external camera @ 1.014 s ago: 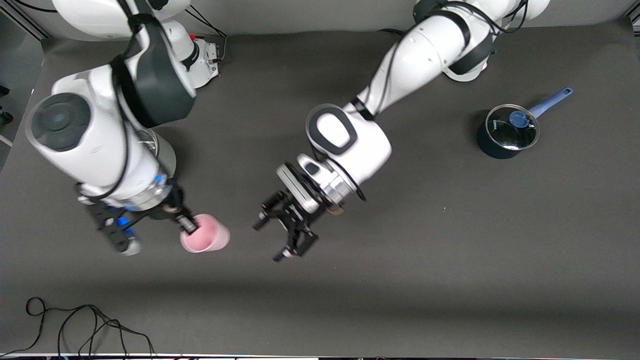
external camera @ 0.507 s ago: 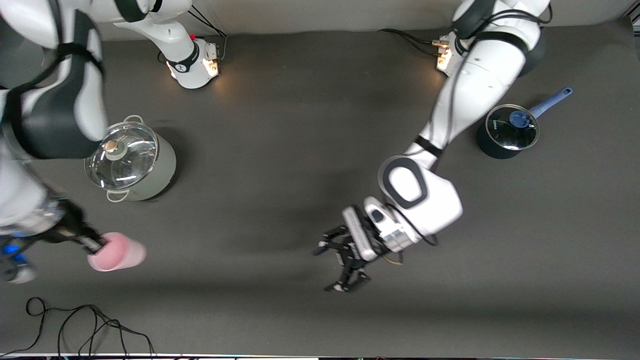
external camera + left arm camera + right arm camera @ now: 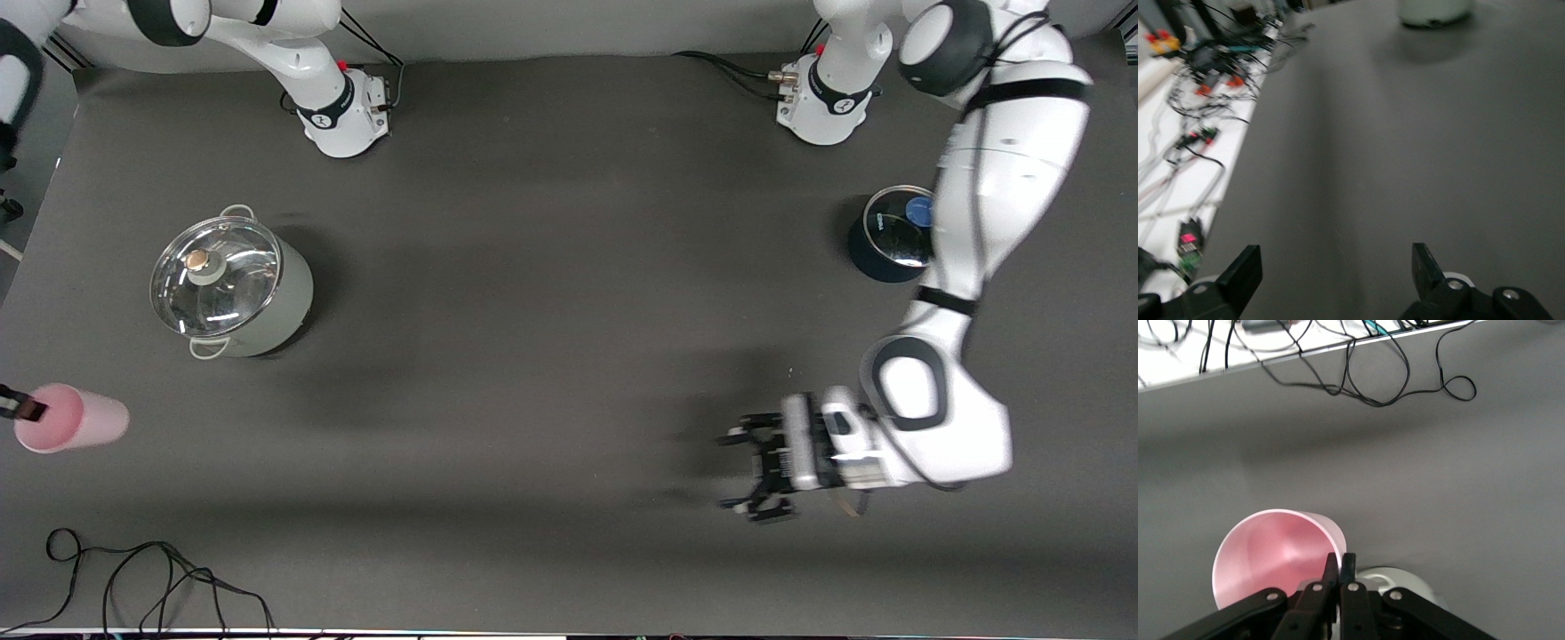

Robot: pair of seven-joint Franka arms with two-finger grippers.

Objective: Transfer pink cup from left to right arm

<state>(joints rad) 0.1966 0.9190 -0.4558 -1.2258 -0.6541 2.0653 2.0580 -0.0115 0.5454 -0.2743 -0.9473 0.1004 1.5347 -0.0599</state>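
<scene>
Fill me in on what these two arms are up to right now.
The right gripper is pinched shut on the rim of the pink cup, holding it over the table's edge at the right arm's end, nearer the front camera than the lidded steel pot. The left gripper hangs open and empty over bare table at the left arm's end, nearer the front camera than the small dark saucepan. The cup is in the right arm's grasp.
</scene>
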